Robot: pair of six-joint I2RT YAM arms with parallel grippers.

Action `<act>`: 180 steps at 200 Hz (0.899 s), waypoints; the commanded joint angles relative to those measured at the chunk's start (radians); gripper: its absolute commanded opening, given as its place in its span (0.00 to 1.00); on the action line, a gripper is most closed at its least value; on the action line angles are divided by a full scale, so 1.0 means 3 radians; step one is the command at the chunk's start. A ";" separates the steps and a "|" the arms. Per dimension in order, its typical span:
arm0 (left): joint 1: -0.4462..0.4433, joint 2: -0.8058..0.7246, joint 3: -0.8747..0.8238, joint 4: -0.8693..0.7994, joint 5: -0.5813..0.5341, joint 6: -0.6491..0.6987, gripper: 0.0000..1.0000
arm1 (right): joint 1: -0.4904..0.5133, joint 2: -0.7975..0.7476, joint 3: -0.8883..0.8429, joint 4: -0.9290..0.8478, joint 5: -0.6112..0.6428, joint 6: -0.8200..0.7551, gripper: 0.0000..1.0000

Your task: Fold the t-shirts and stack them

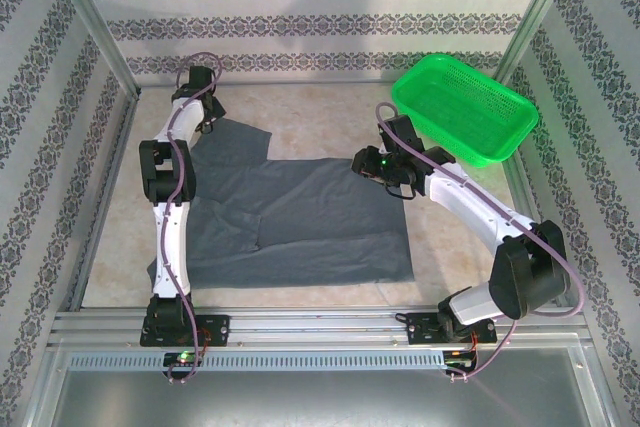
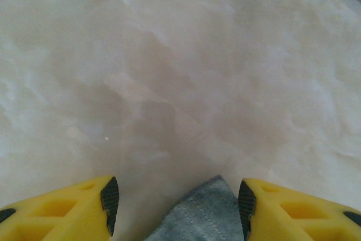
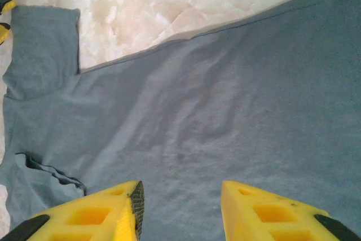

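T-shirt (image 1: 300, 217) flat, edge under left arm (image 1: 168, 232)

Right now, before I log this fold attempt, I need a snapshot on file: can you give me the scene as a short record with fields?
garment: one dark grey t-shirt, spread out, unfolded
surface: pale marbled table
container: green mesh basket, far right, apart from the shirt
left gripper: open, at the far left sleeve; sleeve corner lies between its fingers, unclamped
right gripper: open, over the shirt's body near its right edge
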 commanded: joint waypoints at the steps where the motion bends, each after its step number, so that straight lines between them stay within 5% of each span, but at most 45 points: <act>1: -0.0099 0.0155 0.0165 -0.0322 0.0156 -0.0079 0.58 | -0.0033 0.0015 -0.0034 0.0102 -0.0035 0.0035 0.42; 65: -0.0208 0.0425 0.0619 -0.1076 0.0105 0.0001 0.45 | -0.0075 0.0082 -0.0053 0.0174 -0.0109 0.0011 0.43; 90: -0.0207 0.0430 0.0644 -0.1198 0.0103 0.0032 0.27 | -0.0095 0.0129 -0.0030 0.0132 0.0033 0.0019 0.41; 117: -0.0217 0.0250 0.0602 -0.1223 0.0014 0.0020 0.00 | -0.0095 0.0234 -0.0027 0.0038 0.0629 0.0260 0.39; 153: -0.0258 -0.0273 0.0169 -0.0998 -0.0015 -0.0066 0.00 | -0.0093 0.0720 0.0228 -0.0181 0.1403 0.0782 0.39; 180: -0.0304 -0.0663 -0.0320 -0.0757 0.0150 -0.0175 0.00 | -0.0174 0.1121 0.0475 -0.0092 0.1552 0.0923 0.41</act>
